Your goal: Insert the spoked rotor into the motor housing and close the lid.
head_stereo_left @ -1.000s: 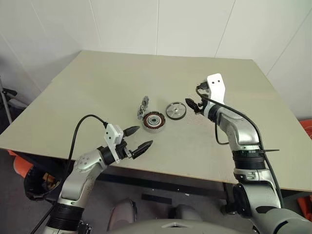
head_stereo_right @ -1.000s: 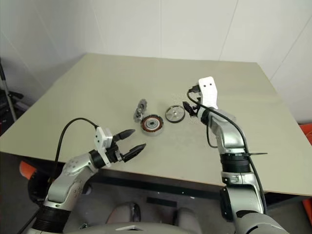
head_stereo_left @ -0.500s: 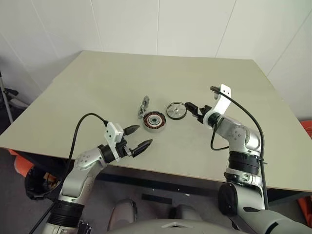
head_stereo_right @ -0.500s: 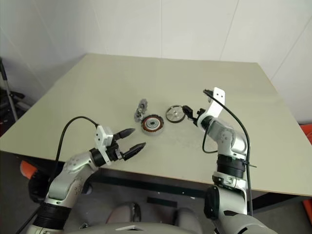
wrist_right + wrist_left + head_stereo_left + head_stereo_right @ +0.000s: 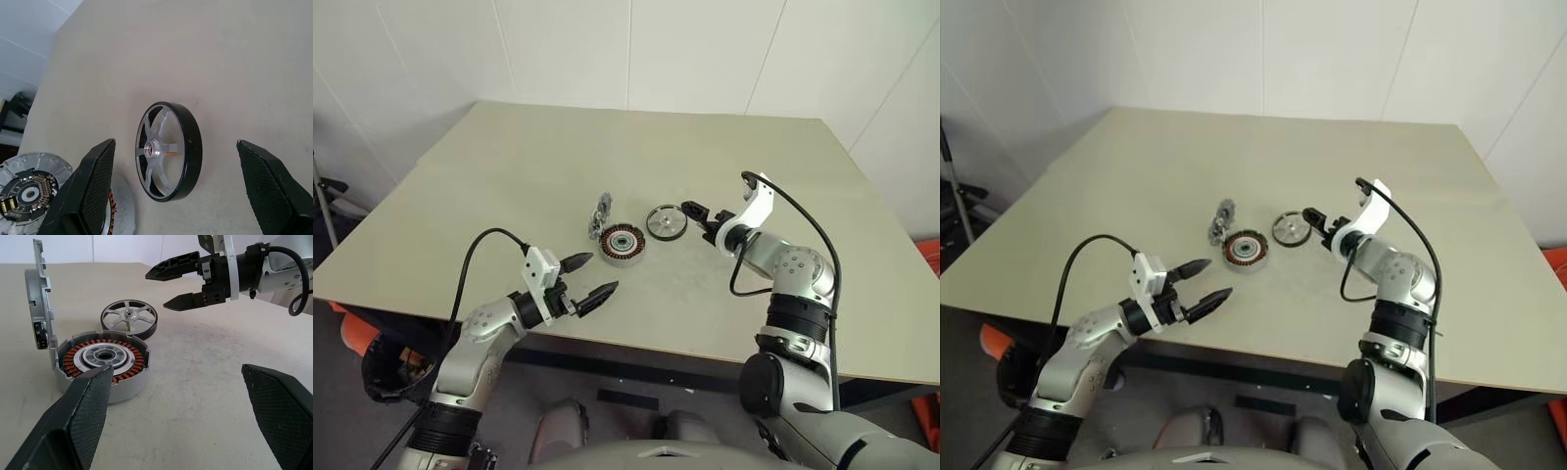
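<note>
- A broad table (image 5: 509,176) with a plain pale beige top stands in a corner of white panelled walls (image 5: 568,49)
- Off the table's left edge a dark stand (image 5: 325,211) rises from the grey floor, and something orange (image 5: 928,257) shows past its right edge
- The motor housing (image 5: 624,243) lies flat near the middle of the table, its ring of copper windings facing up around a silver metal centre
- The lid (image 5: 41,298) is swung open and stands nearly upright, joined to the housing's rim on the side away from the rotor
- The spoked rotor (image 5: 667,222) lies flat on the table just beside the housing, on its right and slightly farther back, not touching it; silver spokes run from a shiny hub to a dark rim
- The left gripper (image 5: 590,277) hovers at the near edge of the table, in front of the housing and apart from it, pointing roughly level toward the parts; its two black fingers are spread wide with nothing between them
- The right gripper (image 5: 698,216) sits low over the table just to the right of the rotor, aimed at it and tipped a little downward; its fingers stand wide apart, the rotor framed between them in the right wrist view but not touched
- A black cable (image 5: 803,230) loops from the right wrist back along the bent forearm
</note>
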Controlling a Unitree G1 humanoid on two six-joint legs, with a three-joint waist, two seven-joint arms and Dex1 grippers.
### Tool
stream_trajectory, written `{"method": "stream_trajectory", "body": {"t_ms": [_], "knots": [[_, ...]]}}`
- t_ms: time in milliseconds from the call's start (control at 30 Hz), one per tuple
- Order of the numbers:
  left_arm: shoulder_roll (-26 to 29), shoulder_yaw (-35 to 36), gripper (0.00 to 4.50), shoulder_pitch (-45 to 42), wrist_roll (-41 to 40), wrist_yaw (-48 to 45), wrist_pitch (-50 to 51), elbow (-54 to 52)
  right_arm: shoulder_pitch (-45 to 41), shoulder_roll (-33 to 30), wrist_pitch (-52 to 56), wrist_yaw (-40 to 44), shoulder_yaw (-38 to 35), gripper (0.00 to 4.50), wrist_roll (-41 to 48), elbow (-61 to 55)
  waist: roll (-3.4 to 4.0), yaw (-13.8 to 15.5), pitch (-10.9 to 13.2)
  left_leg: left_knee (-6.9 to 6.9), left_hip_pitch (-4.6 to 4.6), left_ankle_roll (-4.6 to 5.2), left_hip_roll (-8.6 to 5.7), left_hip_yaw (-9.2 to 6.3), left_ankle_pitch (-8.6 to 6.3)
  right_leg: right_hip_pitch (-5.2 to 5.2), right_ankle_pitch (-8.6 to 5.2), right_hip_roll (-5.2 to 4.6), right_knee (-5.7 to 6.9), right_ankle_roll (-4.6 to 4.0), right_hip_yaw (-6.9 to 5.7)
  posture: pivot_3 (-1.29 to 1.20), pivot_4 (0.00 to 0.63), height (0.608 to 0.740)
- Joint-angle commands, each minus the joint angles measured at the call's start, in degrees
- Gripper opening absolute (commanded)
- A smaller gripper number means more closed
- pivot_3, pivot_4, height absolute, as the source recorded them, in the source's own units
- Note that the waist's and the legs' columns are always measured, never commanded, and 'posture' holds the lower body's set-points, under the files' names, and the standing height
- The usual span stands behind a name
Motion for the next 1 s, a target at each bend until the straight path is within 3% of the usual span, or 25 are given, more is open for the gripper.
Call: {"method": "stream_trajectory", "body": {"t_ms": [33,800,900,1000], "knots": [[0.3,0.8,4.50,-0.7,-0.5,-0.3,-0.9,-1.0,-1.6,0.6,0.5,-0.6,-0.1,4.48,2.7,-0.2,0.00,0.0,0.0,0.00,0.00,0.00,0.00,0.00,0.00,0.00,0.00,0.00,0.00,0.00,0.00,0.00,0.000,0.740],[1.1,1.1,4.50,0.9,-1.2,0.1,-0.1,-3.8,-0.5,2.9,-2.3,-2.3,1.2,4.48,3.8,2.4,0.00,0.0,0.0,-0.19,-0.03,-0.14,-0.01,0.01,0.08,-0.11,-0.01,0.00,-0.02,0.01,0.00,0.00,0.000,0.740],[1.0,1.0,4.50,0.7,-1.2,0.3,0.1,-4.0,-0.7,3.4,-2.8,-2.6,0.5,3.87,4.7,2.8,0.00,0.0,0.0,-0.20,-0.03,-0.14,-0.01,0.02,0.09,-0.12,-0.01,0.00,-0.02,0.01,0.00,0.00,0.000,0.740],[1.0,1.0,4.50,0.5,-1.2,0.4,0.3,-4.1,-0.9,3.8,-3.2,-3.2,-0.4,2.82,5.7,3.2,0.00,0.0,0.0,-0.21,-0.03,-0.14,-0.01,0.02,0.09,-0.12,-0.01,0.00,-0.02,0.01,0.00,0.00,0.000,0.740]]}}
